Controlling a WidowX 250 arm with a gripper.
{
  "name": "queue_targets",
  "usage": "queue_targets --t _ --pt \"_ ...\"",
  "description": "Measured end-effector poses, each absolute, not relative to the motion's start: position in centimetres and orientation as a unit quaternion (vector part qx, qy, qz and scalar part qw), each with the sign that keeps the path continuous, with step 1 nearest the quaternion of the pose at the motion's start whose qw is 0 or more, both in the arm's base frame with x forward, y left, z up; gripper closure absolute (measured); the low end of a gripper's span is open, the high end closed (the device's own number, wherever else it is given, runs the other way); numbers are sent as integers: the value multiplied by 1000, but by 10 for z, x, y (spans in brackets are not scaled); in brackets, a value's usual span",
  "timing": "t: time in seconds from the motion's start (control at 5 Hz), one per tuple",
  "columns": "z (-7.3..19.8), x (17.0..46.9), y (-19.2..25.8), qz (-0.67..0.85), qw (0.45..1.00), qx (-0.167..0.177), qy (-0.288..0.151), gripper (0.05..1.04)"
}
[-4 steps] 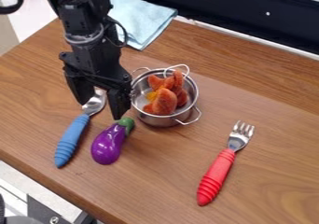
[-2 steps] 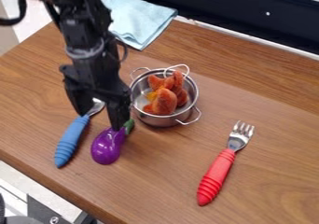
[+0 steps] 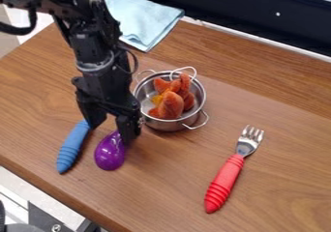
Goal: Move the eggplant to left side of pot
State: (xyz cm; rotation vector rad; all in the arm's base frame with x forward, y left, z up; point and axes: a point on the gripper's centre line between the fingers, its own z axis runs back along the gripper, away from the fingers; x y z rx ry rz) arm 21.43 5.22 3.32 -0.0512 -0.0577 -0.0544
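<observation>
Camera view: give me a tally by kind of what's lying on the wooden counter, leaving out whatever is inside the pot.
Cutlery: 2 (blue-handled utensil, red-handled fork)
Vegetables: 1 (purple eggplant)
Pots: 1 (metal pot)
Cloths: 1 (light blue cloth)
Total: 5

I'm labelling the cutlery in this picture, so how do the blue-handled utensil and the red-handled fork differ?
The blue-handled utensil lies near the eggplant, while the red-handled fork lies apart on the right. The gripper partly hides the blue one; the fork shows whole, tines included. Both have ridged handles.
</observation>
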Motion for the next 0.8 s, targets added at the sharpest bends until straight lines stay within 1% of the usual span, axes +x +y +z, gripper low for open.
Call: queue_targets --t 0.2,0.4,0.8 --pt "28 214 49 -30 998 -36 -31 85" --pt "24 211 47 -36 998 -40 -27 85" --pt "10 208 46 -46 998 -18 -26 95"
